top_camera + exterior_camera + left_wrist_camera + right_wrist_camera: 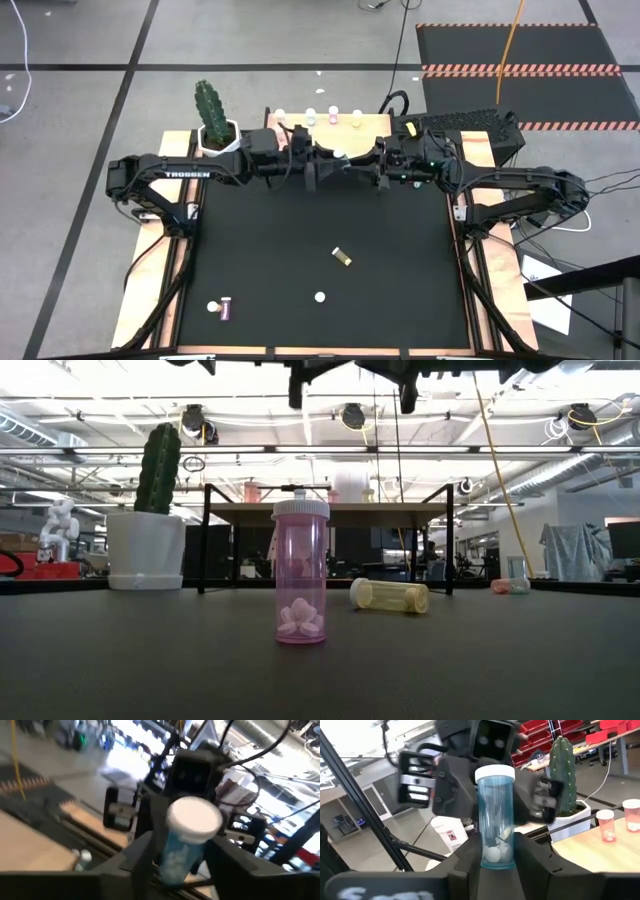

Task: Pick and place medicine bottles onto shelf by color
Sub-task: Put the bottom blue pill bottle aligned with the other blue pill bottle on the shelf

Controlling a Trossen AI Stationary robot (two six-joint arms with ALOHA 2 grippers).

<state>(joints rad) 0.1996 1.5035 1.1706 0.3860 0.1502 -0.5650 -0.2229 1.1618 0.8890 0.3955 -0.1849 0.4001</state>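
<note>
Black counter (300, 260), high view: both arms meet nose to nose at its far edge, just before the shelf (330, 126).
Left gripper (322, 172): pointed at the right gripper (366, 170), a white-capped bottle between them.
Shelf row: four small bottles stand just beyond the two grippers.
Loose bottles: a yellow bottle (342, 257) lies well nearer than the grippers; a purple bottle (225, 308) lies far off on the left gripper's side.
Low view: a pink bottle (301, 572) stands upright in front; the yellow one (390, 595) lies on its side behind it; cactus pot (146, 548) beside the shelf's black legs.
Left wrist view: the blue bottle (186, 842) sits between the left gripper's fingers (137, 851); grip or gap, cannot tell.
Right wrist view: the same blue bottle (495, 817) stands upright, the right gripper's fingers (465, 850) closed against its lower sides; the left gripper is right behind it.
</note>
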